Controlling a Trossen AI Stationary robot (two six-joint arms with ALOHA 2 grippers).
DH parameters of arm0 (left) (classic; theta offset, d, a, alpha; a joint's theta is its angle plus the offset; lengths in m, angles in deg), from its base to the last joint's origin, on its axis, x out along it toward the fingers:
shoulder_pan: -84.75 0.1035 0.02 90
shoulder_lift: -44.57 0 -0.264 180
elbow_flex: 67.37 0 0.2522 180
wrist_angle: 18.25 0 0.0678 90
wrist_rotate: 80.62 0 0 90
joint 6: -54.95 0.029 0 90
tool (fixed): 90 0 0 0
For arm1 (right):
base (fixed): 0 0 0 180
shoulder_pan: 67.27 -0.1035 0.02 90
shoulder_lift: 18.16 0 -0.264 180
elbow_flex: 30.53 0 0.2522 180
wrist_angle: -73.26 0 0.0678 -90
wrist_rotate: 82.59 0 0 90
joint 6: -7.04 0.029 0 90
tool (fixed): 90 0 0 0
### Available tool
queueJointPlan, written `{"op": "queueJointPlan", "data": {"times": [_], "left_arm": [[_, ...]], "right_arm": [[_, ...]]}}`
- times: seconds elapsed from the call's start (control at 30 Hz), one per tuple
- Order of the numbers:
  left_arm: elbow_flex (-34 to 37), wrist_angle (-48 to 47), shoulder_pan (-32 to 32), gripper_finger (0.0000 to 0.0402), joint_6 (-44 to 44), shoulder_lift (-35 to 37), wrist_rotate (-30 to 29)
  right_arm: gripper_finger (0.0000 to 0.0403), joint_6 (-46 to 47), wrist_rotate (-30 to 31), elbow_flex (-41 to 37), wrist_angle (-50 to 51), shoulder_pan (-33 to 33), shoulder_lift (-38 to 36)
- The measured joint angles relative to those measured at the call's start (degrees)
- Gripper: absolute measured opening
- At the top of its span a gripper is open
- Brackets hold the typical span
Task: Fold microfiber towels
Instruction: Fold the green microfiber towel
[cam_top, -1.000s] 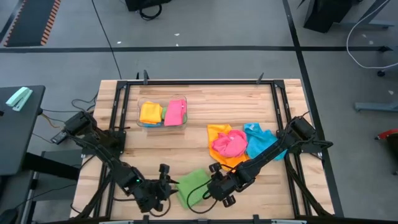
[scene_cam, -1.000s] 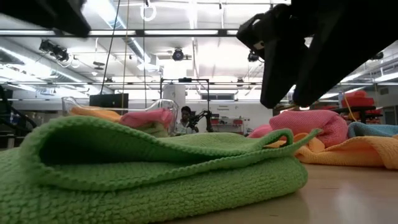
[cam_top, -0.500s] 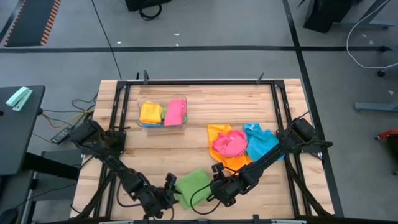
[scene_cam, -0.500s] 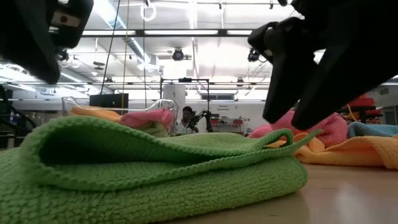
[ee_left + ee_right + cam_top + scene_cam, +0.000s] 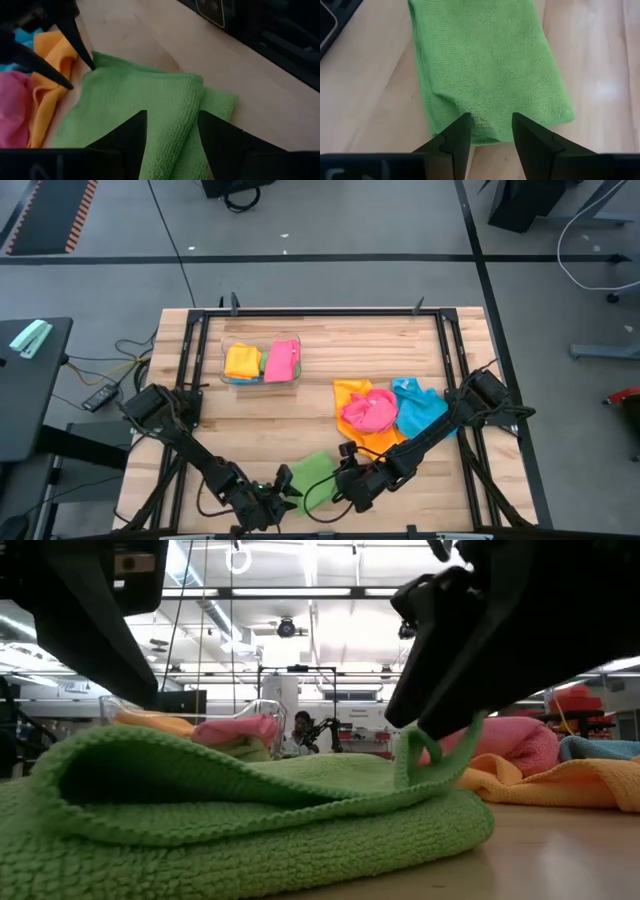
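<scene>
A green microfiber towel (image 5: 312, 470), folded in layers, lies flat near the table's front edge. My left gripper (image 5: 172, 112) is open at its left side, with the towel's folded edge (image 5: 192, 110) in front of the gap between the fingers; I cannot tell whether they touch it. My right gripper (image 5: 490, 117) is open at the towel's right side, slanting down over an end edge (image 5: 490, 132). Orange, pink and blue towels (image 5: 380, 412) lie heaped at the right. My right gripper meets the green towel at a corner of its top layer (image 5: 412, 752), which stands up as a small loop against one fingertip (image 5: 432, 720). The fingers slant down from the table's right. The rest of the towel lies flat. Pinched or only caught, I cannot tell.
A clear bin (image 5: 262, 364) with a yellow and a pink towel stands at the far left of the table. A black frame (image 5: 320, 312) runs round the tabletop. Bare wood (image 5: 250, 430) lies between bin and green towel.
My left gripper has come down and toward the right, up to the green towel, rolling as it went. My right gripper has tipped further down. The corner of the towel's top layer, which was curled in a low loop, now stands up against the right finger.
</scene>
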Motion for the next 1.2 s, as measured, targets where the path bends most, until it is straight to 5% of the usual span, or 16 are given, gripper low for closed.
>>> {"op": "queueJointPlan", "data": {"times": [0.37,0.7,1.1,1.2], "left_arm": [[0.0,-2.3,1.06,0.0165,-1.1,0.0,2.42],[0.0,-5.09,2.7,0.0138,0.11,-0.02,3.98],[0.0,-3.79,2.81,0.0015,-0.71,0.0,5.88],[0.0,-3.29,2.54,0.0014,-0.86,0.76,5.86]], "right_arm": [[0.0151,9.31,-6.89,0.0,5.47,-1.32,-1.31],[0.0151,9.25,-6.73,0.0,5.56,-1.61,-1.36],[0.0151,8.76,-6.17,0.0,5.57,-1.61,-1.36],[0.0151,8.76,-5.62,0.0,5.57,-1.61,-1.38]]}}
